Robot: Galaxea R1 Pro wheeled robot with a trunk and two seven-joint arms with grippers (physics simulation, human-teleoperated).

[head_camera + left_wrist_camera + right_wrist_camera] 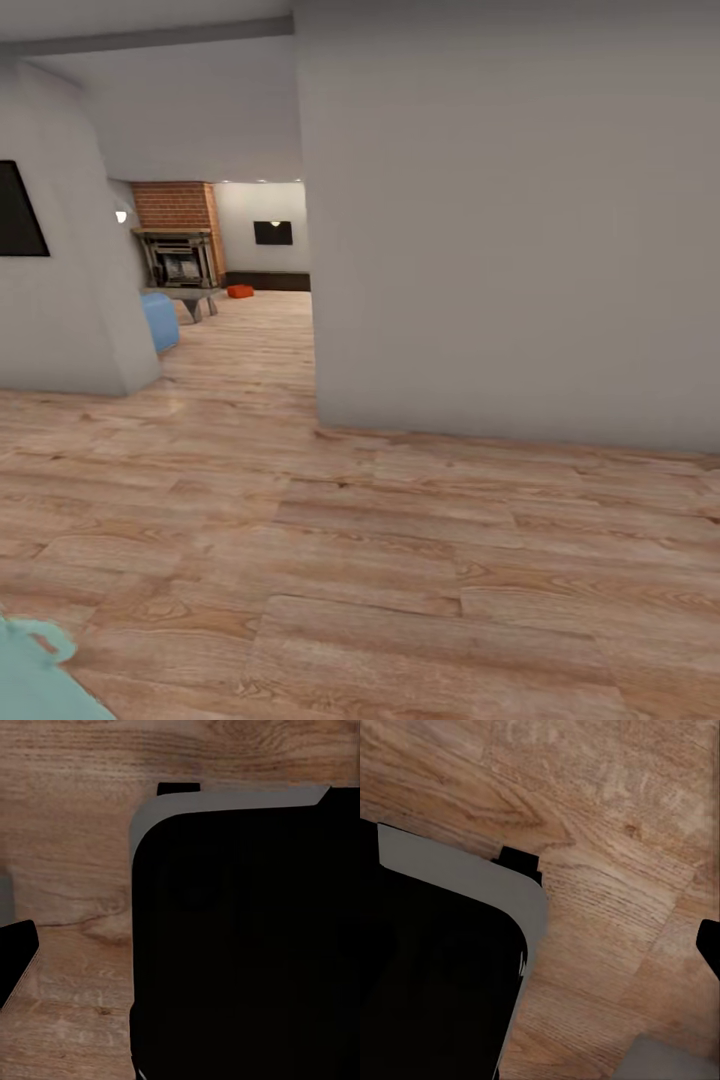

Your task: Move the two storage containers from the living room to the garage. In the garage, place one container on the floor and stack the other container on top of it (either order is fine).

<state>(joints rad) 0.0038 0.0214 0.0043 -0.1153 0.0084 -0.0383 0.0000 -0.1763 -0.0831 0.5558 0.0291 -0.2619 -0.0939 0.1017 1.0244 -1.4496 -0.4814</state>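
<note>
A small red-orange shape [240, 291], probably one storage container, is sitting far off on the living room floor [250, 340] beside the brick fireplace [178, 250], so fetching is just beginning; the jaws' state cannot be told.

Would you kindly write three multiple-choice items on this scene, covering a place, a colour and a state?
1. Where does the small red-orange plastic bin sit?
A. on the far wood floor, right of the brick fireplace
B. on the blue sofa
C. beside the near wall

2. What colour is the rounded sofa end?
A. green
B. light blue
C. brown

3. What state is the flat wall screen in?
A. showing a picture
B. lying on the floor
C. dark

Answers: 1 A, the head view shows it on the planks by the hearth; 2 B, it reads pale blue; 3 C, its face is black.
</note>
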